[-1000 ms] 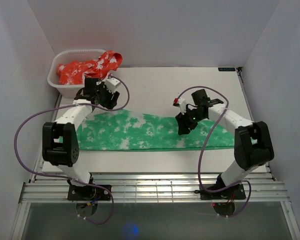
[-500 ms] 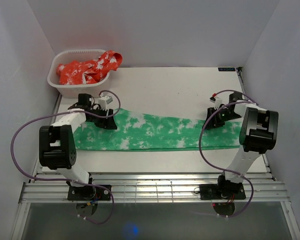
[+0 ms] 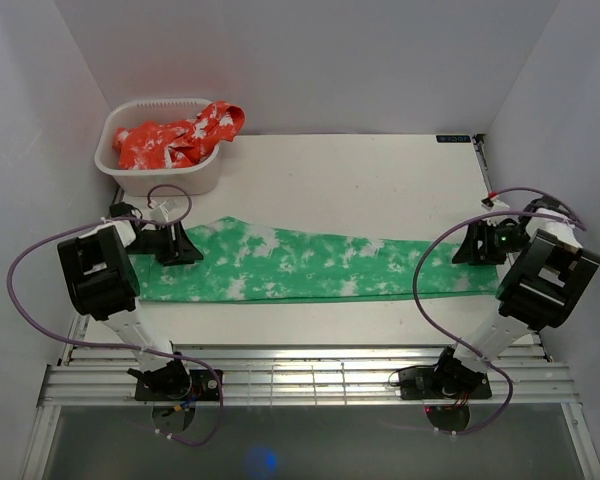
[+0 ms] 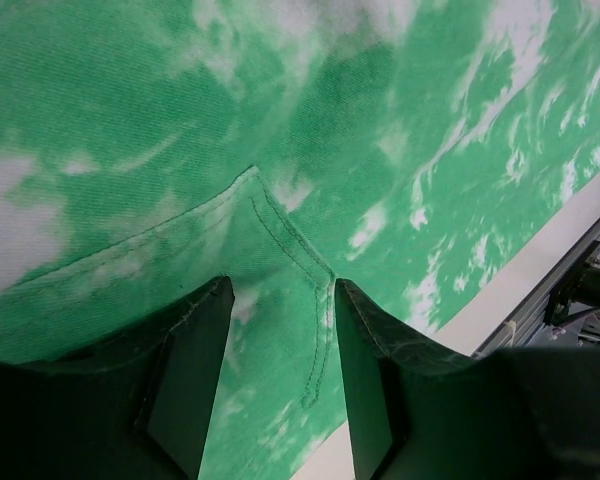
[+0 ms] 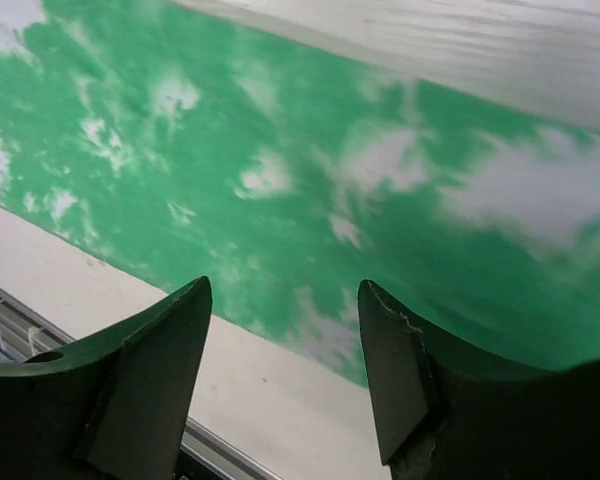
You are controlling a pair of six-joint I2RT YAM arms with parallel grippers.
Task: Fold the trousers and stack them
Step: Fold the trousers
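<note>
Between the two hands, the trousers lie flat in a long strip on the table.
The left hand sits low over one end, fingers parted around a stitched seam, gripping nothing. The right hand hovers at the opposite end, fingers wide and empty. Beyond the left hand stands a white basket of red cloth.
</note>
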